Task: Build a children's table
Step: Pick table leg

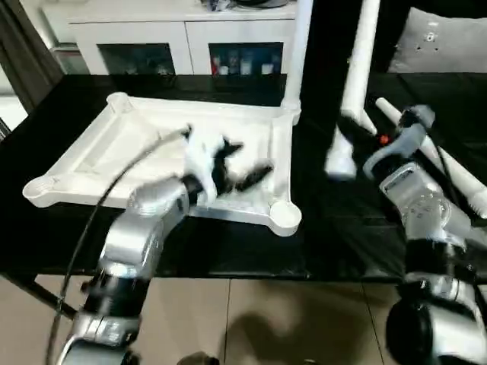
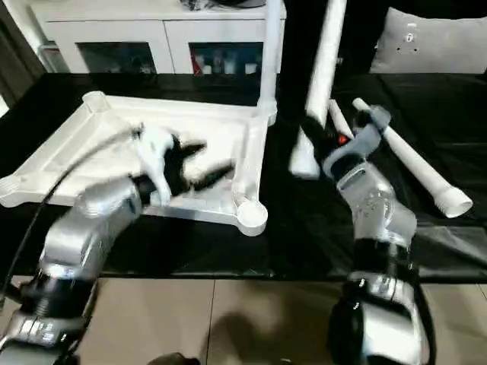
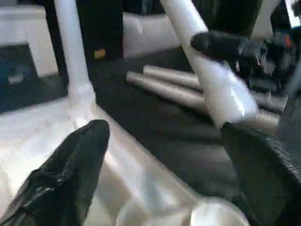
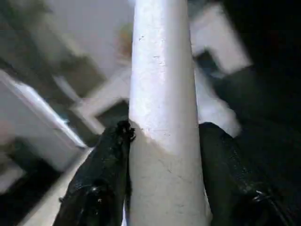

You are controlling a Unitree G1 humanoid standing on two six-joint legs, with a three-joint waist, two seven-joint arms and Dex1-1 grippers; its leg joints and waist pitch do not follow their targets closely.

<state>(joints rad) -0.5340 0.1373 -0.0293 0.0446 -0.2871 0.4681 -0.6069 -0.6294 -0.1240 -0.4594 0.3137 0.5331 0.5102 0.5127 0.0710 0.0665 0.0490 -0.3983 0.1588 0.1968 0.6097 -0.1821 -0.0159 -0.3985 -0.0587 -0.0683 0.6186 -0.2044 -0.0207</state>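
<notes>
Progress about a quarter, judging by sockets: tabletop (image 1: 114, 144) lies upside down on the black surface (image 1: 228, 251), ribbed underside up, one leg (image 1: 297, 53) standing upright in its far right corner socket. Second leg (image 1: 358, 68) is pinched by the right pincer (image 4: 162, 174), tilted, thick end low over the surface beside the tabletop, not socketed. Two more legs (image 3: 188, 89) lie on the surface to the right. Near right socket (image 1: 283, 214) looks empty; so do both left ones. Left pincer (image 1: 232, 169) is spread wide over the tabletop's right side, holding nothing. All parts plain white plastic, legs round and tapered.
</notes>
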